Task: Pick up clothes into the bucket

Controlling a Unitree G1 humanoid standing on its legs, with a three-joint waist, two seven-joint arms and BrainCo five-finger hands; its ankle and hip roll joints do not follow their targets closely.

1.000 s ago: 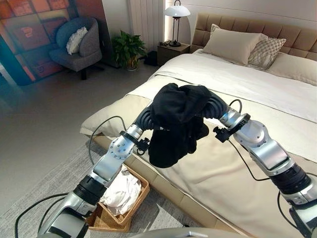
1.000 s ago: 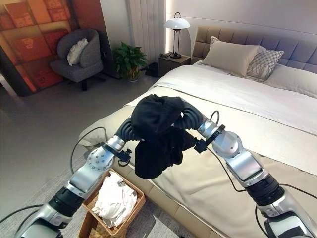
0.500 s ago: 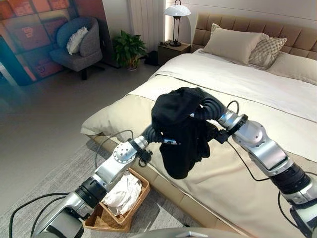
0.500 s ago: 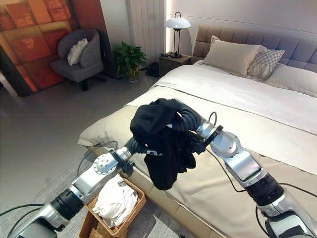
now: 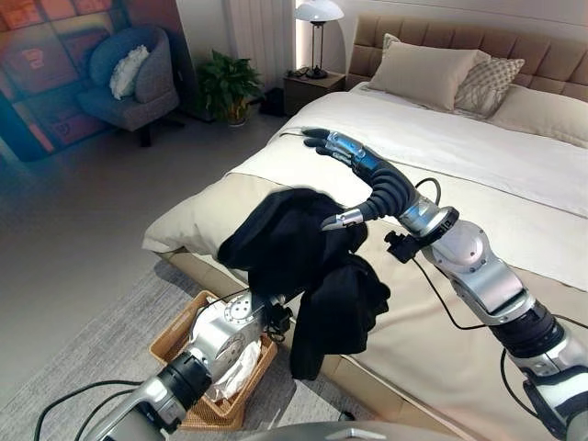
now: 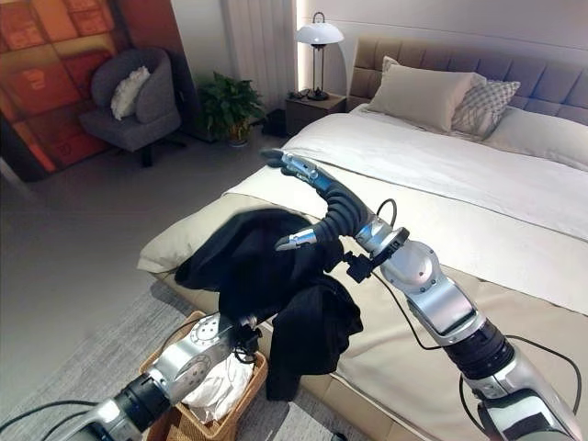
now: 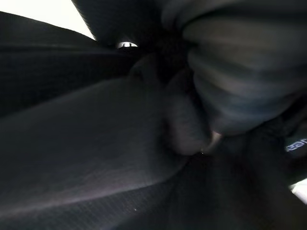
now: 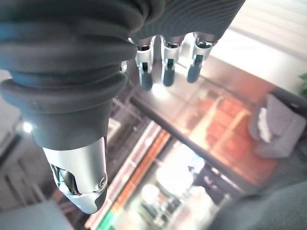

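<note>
Since half a second ago we see that the right hand [image 5: 354, 165] has let go of the black garment [image 5: 303, 266] and lifted clear of it; its fingers [image 6: 292, 165] are now stretched out straight above the bed [image 5: 478, 156], with the thumb [image 5: 338, 220] apart from them and just over the cloth. The garment has dropped lower and further towards the robot's left, so that it now hangs over the left arm beyond the edge of the mattress. Its upper bulk drapes over the left wrist, and a long fold trails down beside the wicker basket [image 5: 175, 335] on the grey rug [image 5: 110, 358]. The left hand is buried under the cloth, so we cannot tell how its fingers stand; its wrist view gives us dark fabric pressed close against the ribbed cover. The garment is not in the basket: it hangs just beside and above the basket's bed-side rim. White clothes [image 6: 213, 386] already lie inside the basket. Behind, we see an armchair [image 5: 129, 78], a potted plant [image 5: 225, 87] and a lamp [image 5: 317, 14] on a nightstand [image 5: 308, 87].
</note>
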